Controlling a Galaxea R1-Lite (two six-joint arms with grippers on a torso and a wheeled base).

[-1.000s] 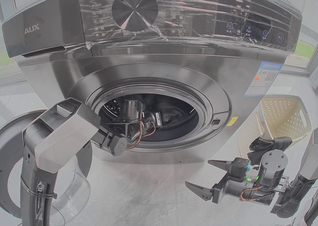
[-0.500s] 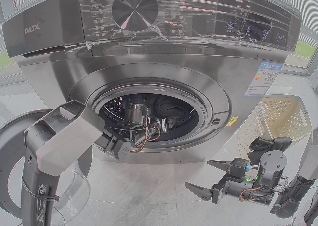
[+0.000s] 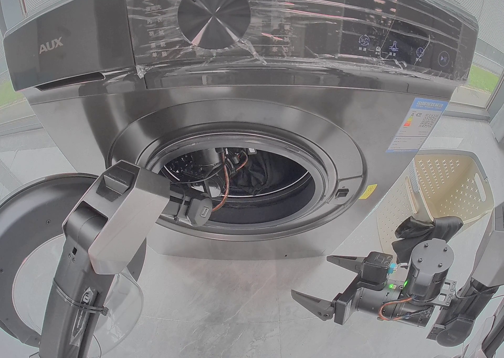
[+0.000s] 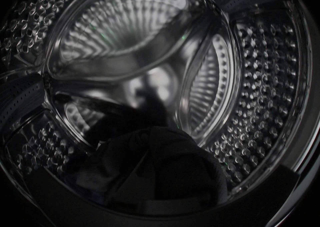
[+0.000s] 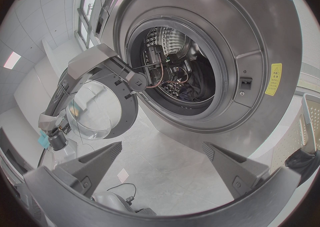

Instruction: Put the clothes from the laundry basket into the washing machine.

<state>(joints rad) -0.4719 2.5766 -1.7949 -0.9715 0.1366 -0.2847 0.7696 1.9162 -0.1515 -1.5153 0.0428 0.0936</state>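
Observation:
The washing machine stands in front of me with its round door swung open to the left. My left arm goes through the opening, and its wrist sits inside the drum above a dark garment that lies heaped on the drum floor. My right gripper hovers open and empty over the floor, low to the right of the opening, with its fingers spread wide. Another dark garment hangs over the near rim of the cream laundry basket.
The basket stands against the machine's right side, close behind my right arm. The open door takes up the room on the left. Pale tiled floor lies open in front of the machine.
My left arm has pushed further into the drum and its wrist has swung upward. The right gripper has barely shifted and stays open.

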